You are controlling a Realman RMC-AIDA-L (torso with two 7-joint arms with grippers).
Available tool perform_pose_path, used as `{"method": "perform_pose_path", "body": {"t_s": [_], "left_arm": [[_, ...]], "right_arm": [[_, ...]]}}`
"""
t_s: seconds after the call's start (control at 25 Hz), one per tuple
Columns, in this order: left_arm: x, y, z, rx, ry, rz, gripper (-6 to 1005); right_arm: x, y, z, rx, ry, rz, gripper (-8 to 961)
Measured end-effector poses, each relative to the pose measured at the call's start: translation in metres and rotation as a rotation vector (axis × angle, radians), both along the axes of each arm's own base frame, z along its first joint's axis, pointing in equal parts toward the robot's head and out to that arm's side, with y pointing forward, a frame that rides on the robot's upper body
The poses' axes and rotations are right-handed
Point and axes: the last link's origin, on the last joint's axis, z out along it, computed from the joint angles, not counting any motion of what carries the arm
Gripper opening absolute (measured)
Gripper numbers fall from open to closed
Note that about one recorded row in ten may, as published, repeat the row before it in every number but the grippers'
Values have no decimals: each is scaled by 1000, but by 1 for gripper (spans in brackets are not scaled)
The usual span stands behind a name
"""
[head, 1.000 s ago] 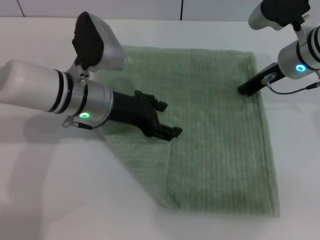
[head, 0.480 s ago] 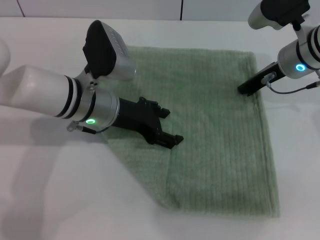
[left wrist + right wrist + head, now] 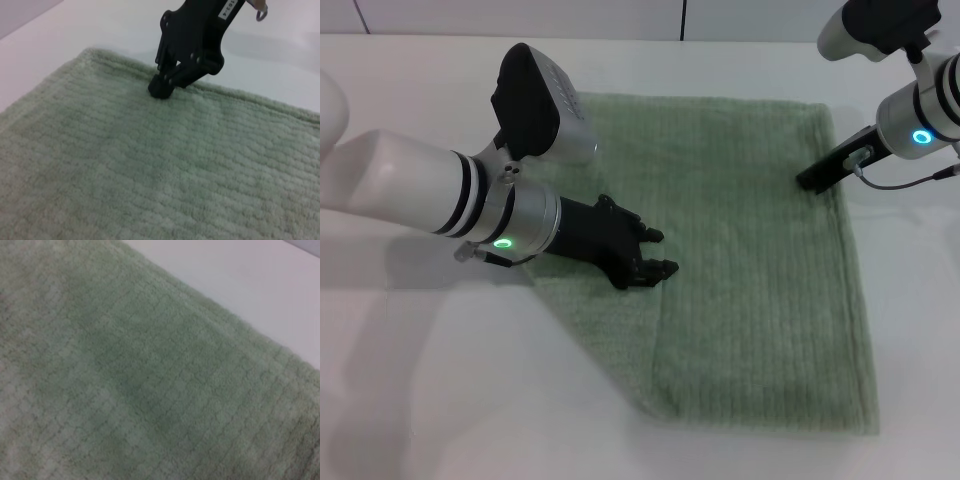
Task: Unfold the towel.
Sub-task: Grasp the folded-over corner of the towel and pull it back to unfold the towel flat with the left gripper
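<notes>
The pale green towel [image 3: 760, 300] lies flat on the white table, with a folded-over layer at its near left whose edge [image 3: 658, 345] runs towards me. My left gripper [image 3: 663, 252] is low over the top of that edge, its fingers a little apart with nothing seen between them. My right gripper [image 3: 812, 181] is shut, its tips pressed on the towel near the far right hem. The left wrist view shows it from the other side [image 3: 161, 90], on the towel [image 3: 150, 175]. The right wrist view shows only towel [image 3: 150, 390] and table.
The bare white table [image 3: 420, 400] surrounds the towel on all sides. A wall or panel edge runs along the far side. A thin cable hangs by the right arm [image 3: 910, 180].
My left gripper has come down lower over the towel at the folded edge and its fingers have come closer together. The right gripper and the towel have not moved.
</notes>
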Motion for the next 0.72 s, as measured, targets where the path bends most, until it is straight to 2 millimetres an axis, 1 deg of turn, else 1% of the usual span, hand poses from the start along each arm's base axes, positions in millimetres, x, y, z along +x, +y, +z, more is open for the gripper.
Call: {"method": "perform_pose_path", "body": {"t_s": [0.04,0.4,0.48,0.56,0.6,0.72], "left_arm": [[0,0,0,-3,8,-6,614],[1,0,-1,-13,42,-15,271],[6,-1,1,-20,31,-32,189],[6,-1,1,-20,31,-32,106],[10,-3,3,-29,20,-40,65],[20,-7,13,-70,6,-43,62]], "right_arm": [[0,0,0,-1,0,0,19],[1,0,0,-4,-3,4,19],[1,-1,0,-4,-3,4,19],[1,-1,0,-5,-3,4,19],[1,-1,0,-5,-3,4,19],[1,0,0,-5,-3,7,19]]}}
